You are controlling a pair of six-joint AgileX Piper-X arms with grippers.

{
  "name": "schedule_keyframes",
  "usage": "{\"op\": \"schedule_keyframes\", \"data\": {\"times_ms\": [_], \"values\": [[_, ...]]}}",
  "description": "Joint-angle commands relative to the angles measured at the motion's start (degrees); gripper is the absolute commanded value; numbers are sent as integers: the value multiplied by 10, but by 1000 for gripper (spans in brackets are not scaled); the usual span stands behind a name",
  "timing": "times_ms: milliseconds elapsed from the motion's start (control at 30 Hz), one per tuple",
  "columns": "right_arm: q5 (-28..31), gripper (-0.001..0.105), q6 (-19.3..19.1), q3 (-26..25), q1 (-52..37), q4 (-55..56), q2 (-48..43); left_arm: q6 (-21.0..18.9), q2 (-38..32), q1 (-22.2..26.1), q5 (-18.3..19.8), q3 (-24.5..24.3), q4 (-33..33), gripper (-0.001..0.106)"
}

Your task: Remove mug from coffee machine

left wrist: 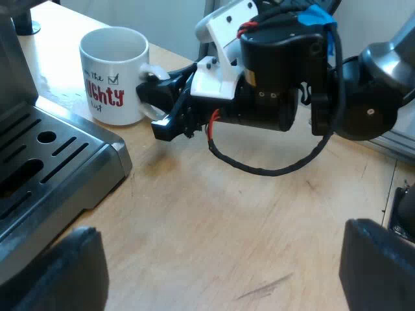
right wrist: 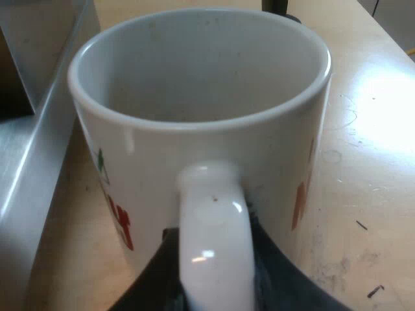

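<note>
Over bare wood beside the espresso machine (left wrist: 13,71), the left wrist view has my left gripper (left wrist: 224,272) with its 2 black fingers (left wrist: 379,265) spread wide and nothing between them. The tabletop (left wrist: 214,214) is pale wood with a fine grain, a few dark scuffs and thin scratches. The machine's steel drip tray (left wrist: 58,162), slotted on top, sits on the wood. The mug (left wrist: 113,74), white with red lettering, stands upright on the tabletop just beside the tray's corner, off the tray and close to the tabletop's edge. My right gripper (left wrist: 159,110) is at the mug's handle (left wrist: 154,70). A small black round foot (left wrist: 26,26) rests near that same edge. Beyond the edge the room is a plain pale surface, and a metal rail (left wrist: 395,139) runs past the tabletop's other edge.

From the right wrist view the mug is close up and empty, its inside pale grey. The white handle faces the camera, and the right gripper's 2 dark fingers (right wrist: 285,278) are pressed against it, 1 on each side, pinching it. The mug's base is on the wood, with the machine's steel side (right wrist: 32,181) close by. The tabletop shows a bright patch of glare, faint ring marks, specks and short dark scratches, and it runs on past the mug.
</note>
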Motion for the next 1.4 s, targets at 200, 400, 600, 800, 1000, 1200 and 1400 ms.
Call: {"op": "schedule_keyframes", "data": {"times_ms": [200,400,600,800,1000,1200,1400], "values": [[0,0,-11,-9,-2,-28,3,-7,-1,-3,-3,-1,-6,79],[3,0,16,-9,-2,33,3,-7,-1,-3,-3,-1,-6,79],[5,23,58,-9,-2,37,2,-7,-1,-3,-3,-1,-6,79],[5,61,100,-8,0,68,-27,5,-1,-3,-5,-1,-6,79],[5,63,100,8,0,139,-97,32,-1,-3,-39,-1,-6,79],[-1,63,100,12,0,316,-244,32,-1,-3,-53,-1,-6,79],[-6,63,100,12,0,466,-384,32,-1,-3,-55,-1,-6,79]]}}
